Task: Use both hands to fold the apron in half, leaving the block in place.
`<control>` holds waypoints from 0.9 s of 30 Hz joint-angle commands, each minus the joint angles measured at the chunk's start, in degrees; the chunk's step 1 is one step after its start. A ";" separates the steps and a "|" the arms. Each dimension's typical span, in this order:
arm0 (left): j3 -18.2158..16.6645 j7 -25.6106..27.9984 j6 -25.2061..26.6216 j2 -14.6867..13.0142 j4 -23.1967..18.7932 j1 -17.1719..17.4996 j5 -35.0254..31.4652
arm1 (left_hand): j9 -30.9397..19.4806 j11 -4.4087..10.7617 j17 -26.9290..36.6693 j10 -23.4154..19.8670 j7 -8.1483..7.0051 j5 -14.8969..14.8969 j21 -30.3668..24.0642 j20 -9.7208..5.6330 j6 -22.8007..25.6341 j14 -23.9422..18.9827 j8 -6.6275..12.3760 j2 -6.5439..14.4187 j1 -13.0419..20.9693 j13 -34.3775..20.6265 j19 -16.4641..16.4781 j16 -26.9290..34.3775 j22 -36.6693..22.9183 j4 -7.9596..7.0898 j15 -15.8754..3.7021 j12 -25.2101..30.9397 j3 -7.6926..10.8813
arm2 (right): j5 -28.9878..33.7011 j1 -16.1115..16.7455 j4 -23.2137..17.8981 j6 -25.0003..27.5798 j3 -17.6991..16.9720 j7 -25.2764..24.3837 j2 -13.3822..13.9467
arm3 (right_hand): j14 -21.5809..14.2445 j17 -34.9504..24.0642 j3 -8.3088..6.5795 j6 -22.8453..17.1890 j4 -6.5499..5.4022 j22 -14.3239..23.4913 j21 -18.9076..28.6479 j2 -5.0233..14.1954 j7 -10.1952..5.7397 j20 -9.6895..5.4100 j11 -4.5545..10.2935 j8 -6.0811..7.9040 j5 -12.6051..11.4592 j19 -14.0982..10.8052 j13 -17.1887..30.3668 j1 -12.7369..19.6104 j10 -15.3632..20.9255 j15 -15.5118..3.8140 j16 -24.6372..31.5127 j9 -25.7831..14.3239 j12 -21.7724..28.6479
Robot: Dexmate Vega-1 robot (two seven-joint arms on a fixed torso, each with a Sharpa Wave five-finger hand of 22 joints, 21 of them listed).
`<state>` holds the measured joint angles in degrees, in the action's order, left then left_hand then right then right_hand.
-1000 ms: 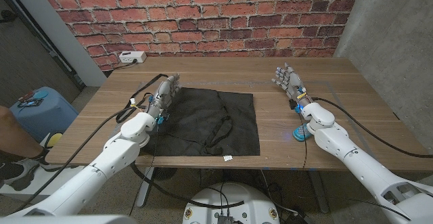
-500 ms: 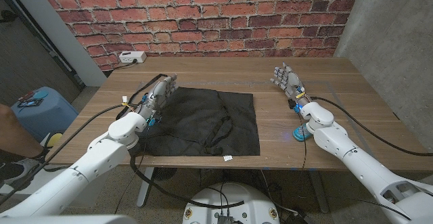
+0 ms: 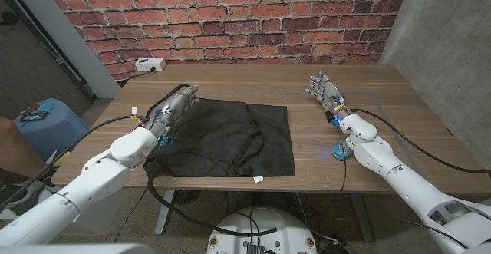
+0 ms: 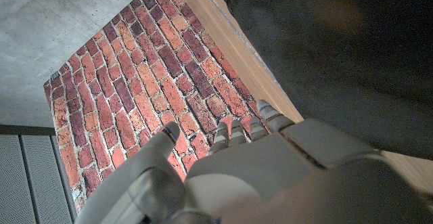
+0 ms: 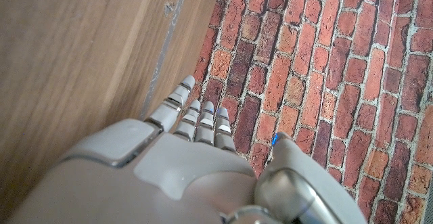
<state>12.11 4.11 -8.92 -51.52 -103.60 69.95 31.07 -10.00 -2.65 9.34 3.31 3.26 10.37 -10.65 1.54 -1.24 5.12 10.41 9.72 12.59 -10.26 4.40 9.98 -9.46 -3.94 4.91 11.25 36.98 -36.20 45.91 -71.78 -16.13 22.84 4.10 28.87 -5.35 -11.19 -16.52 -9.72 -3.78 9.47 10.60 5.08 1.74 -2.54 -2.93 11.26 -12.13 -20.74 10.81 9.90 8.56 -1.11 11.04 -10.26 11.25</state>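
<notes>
Left hand (image 3: 175, 106) has slid outward to apron's (image 3: 230, 137) 10 o'clock corner, fingers extended, likely for a grab; right hand (image 3: 325, 91), spread, waits at 3 o'clock; block (image 3: 341, 151) nr its forearm.

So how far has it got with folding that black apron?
Hardly started. The apron lies spread flat on the table, unfolded. The left hand is at the apron's far left corner, fingers extended, gripping nothing visible. The right hand is open over bare wood, away from the cloth. Grasping and the whole fold remain.
</notes>
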 commanded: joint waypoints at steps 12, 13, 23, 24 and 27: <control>-6.78 8.56 4.46 -4.92 -10.36 13.02 -9.83 | -0.19 0.61 0.19 0.40 0.05 -0.15 -0.03 0.09 -0.41 0.39 0.02 0.41 1.14 -0.25 -0.59 0.03 -0.32 0.62 -0.17 0.09 0.32 | 0.07 -1.88 3.60 -0.74 0.58 3.23 -0.06 | -0.46 -0.07 -0.31 -0.71 0.40 0.21 0.28 0.27 -0.15 -0.74 0.04 -0.08 -0.40 -0.48 0.23 0.79 0.60 -0.07 0.27 -0.33 0.10; -6.93 9.00 5.02 -5.13 -10.71 13.46 -10.72 | -0.19 0.63 0.19 0.39 0.00 -0.16 0.00 0.08 -0.37 0.36 0.04 0.42 1.16 -0.25 -0.66 0.05 -0.33 0.63 -0.25 0.10 0.33 | 0.13 -2.21 4.05 -0.81 0.70 3.63 -0.10 | -0.45 -0.07 -0.32 -0.71 0.41 0.21 0.28 0.27 -0.13 -0.76 0.06 -0.08 -0.40 -0.47 0.23 0.80 0.59 -0.05 0.27 -0.33 0.10; -9.38 10.99 10.22 -5.91 -13.75 17.37 -14.99 | -0.22 1.91 0.34 0.34 -1.26 -0.23 0.47 1.14 -0.39 0.07 0.07 0.35 1.07 -0.26 -2.59 0.19 -0.36 0.42 -0.66 0.14 0.44 | 0.78 -4.69 7.14 -1.27 1.46 5.15 -1.06 | -0.46 -0.06 -0.44 -0.69 0.58 0.21 0.28 0.35 -0.11 -0.81 0.23 -0.11 -0.38 -0.49 0.23 0.94 0.56 -0.06 0.27 -0.33 0.07; -9.74 11.00 10.55 -5.74 -13.92 17.67 -14.94 | -0.22 1.92 0.37 0.30 -1.33 -0.23 0.52 1.52 -0.36 0.06 0.09 0.36 1.01 -0.26 -2.85 0.21 -0.37 0.33 -0.64 0.16 0.45 | 0.84 -4.90 7.51 -1.37 1.54 5.28 -1.21 | -0.45 -0.06 -0.44 -0.70 0.59 0.21 0.28 0.35 -0.16 -0.79 0.23 -0.11 -0.37 -0.48 0.23 0.95 0.57 -0.04 0.26 -0.33 0.07; -10.43 11.02 11.80 -6.03 -14.59 18.25 -16.20 | -0.23 2.14 0.42 0.19 -1.68 -0.25 0.55 1.89 -0.29 0.00 0.12 0.31 0.90 -0.26 -3.22 0.25 -0.38 0.19 -0.91 0.20 0.45 | 1.00 -5.40 8.28 -1.58 1.71 5.48 -1.54 | -0.44 -0.06 -0.47 -0.70 0.64 0.21 0.28 0.35 -0.15 -0.81 0.18 -0.12 -0.36 -0.48 0.23 0.98 0.58 -0.07 0.26 -0.33 0.07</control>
<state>4.37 13.17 -2.09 -56.69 -115.09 84.50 19.50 -9.99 -1.10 9.49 3.59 1.86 10.14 -10.16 3.17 -1.62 5.12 10.41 10.25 13.12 -10.26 1.71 9.98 -9.77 -3.71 4.49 11.25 37.22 -35.76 42.71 -66.62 -17.06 23.82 8.21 28.39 -5.35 -11.20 -16.93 -10.03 -3.38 9.46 10.60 5.38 1.43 -2.54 -2.63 11.26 -12.13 -20.74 10.81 10.20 8.87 -1.11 11.04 -10.26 11.25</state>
